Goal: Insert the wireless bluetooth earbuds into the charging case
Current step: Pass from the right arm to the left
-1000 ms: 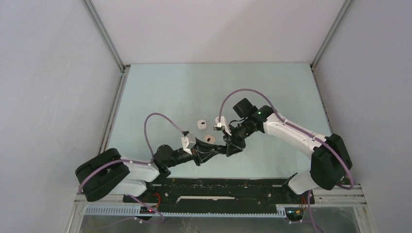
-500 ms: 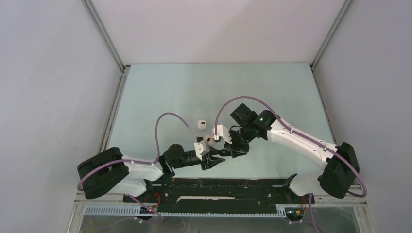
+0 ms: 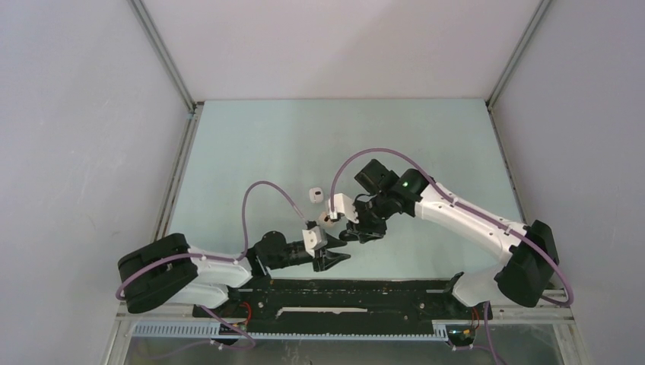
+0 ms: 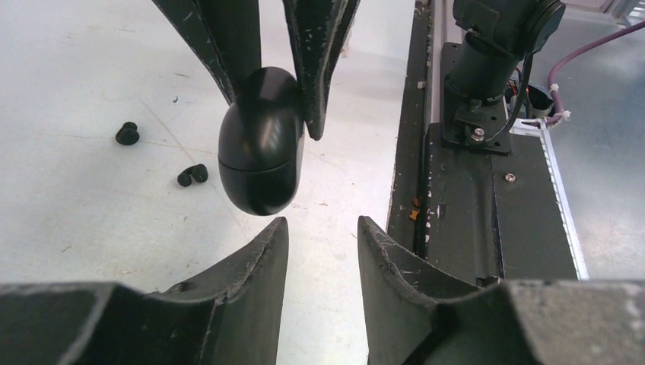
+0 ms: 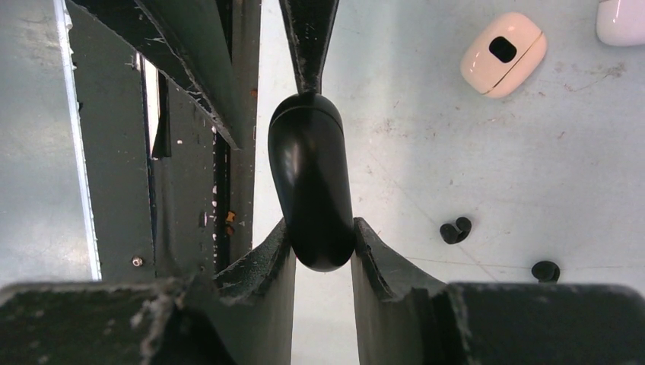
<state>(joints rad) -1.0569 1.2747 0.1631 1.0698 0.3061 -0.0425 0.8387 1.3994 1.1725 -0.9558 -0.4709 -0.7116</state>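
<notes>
The right gripper (image 5: 323, 228) pinches the black charging case (image 5: 310, 182) between its two fingers, gripping the lower end of the shut, rounded shell and holding it off the table (image 3: 304, 144). The left gripper (image 4: 319, 224) faces it tip to tip with its jaws parted by a narrow gap. They hold nothing, and their tips stand just short of the case.

The left arm lies low along the near edge and reaches rightward from its base at the near left. The right arm arches in from the near right, its wrist bent down and leftward to meet the other.

Two black earbuds (image 4: 127, 134) (image 4: 192, 175) lie loose on the table on the far side of the grippers, a little apart from each other. A shut beige-pink case (image 5: 502, 53) rests farther out, with a white case (image 5: 620, 19) just beyond it
</notes>
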